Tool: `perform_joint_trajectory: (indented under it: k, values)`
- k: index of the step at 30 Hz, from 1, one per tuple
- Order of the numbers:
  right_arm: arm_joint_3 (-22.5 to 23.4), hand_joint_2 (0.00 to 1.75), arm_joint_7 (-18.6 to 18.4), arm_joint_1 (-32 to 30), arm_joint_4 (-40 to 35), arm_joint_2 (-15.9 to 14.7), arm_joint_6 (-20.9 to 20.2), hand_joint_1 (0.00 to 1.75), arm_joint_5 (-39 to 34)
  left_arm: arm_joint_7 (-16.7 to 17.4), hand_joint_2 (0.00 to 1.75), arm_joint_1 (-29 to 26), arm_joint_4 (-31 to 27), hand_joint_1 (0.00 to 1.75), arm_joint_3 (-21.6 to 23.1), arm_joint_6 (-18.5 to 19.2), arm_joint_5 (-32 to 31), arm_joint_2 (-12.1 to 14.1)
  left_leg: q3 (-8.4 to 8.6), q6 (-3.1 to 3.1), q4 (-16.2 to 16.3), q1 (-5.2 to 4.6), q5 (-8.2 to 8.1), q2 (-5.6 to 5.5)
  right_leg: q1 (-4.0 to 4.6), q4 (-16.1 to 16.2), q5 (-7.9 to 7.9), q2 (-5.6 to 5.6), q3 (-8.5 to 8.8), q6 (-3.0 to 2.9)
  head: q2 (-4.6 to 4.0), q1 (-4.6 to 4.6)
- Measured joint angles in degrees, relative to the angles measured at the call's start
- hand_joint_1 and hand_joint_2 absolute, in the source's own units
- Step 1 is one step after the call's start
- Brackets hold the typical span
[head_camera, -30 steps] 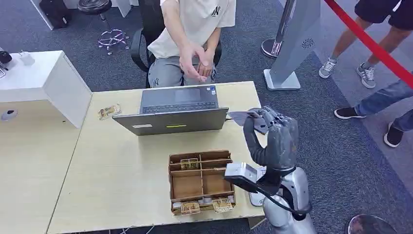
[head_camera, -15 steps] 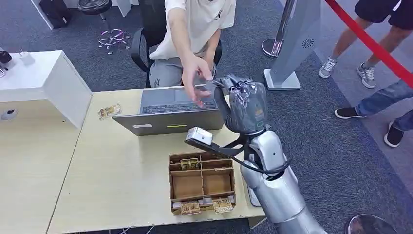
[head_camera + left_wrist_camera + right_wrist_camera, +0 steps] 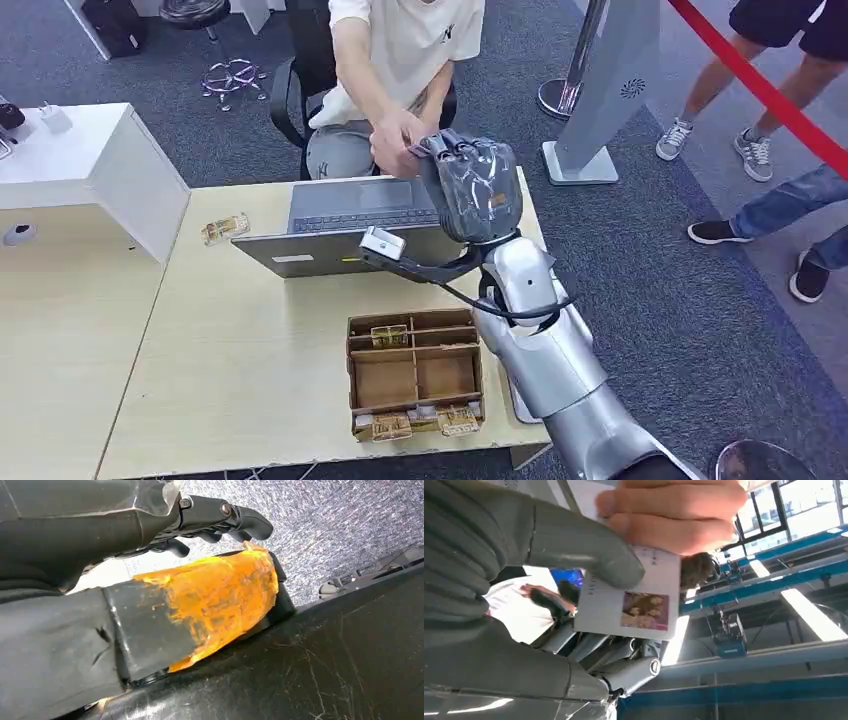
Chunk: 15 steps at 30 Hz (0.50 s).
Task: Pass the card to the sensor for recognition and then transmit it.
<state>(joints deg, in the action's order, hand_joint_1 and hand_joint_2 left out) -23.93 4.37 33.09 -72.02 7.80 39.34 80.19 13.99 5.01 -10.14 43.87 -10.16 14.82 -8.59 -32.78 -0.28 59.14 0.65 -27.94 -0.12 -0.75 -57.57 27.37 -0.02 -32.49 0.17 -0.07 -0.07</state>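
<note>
Over the desk (image 3: 250,330), right hand (image 3: 470,185) apparently pinches card (image 3: 634,605)

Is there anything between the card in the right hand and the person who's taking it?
Nothing visible. The right hand holds the card raised beyond the laptop, and the person's hand is already gripping the card's edge, so the two meet directly at the card.

- one card (image 3: 629,602), pinched between one robot hand (image 3: 470,185) and one person's hand (image 3: 397,143)
- one laptop (image 3: 355,235)
- one cardboard organizer box (image 3: 413,373)
- two desks (image 3: 240,390)
- one office chair (image 3: 300,70)
</note>
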Motion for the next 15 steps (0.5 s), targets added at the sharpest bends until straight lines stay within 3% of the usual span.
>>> perform_joint_trajectory:
  k: [8, 15]
  values:
    - [0.0, 1.75, 0.7, -1.1, 0.5, 0.6, 0.1, 0.00, -1.0, 0.2, 0.00, 0.1, 0.0, 0.00, 0.0, 0.0, 0.4, 0.0, 0.00, 0.00, 0.0, 0.00, 0.00, 0.00, 0.00, 0.0, 0.00, 0.01, -0.03, 0.00, 0.00, 0.00]
    - [2.3, 1.75, 5.9, -6.4, -6.6, 2.1, 0.2, 0.00, -6.8, 0.2, 0.00, 0.1, 0.0, 0.00, 0.0, -0.3, 1.1, -0.1, -0.02, 0.00, 0.0, 0.00, -0.01, 0.00, 0.00, 0.0, 0.01, 0.01, -0.05, 0.00, 0.00, -0.02]
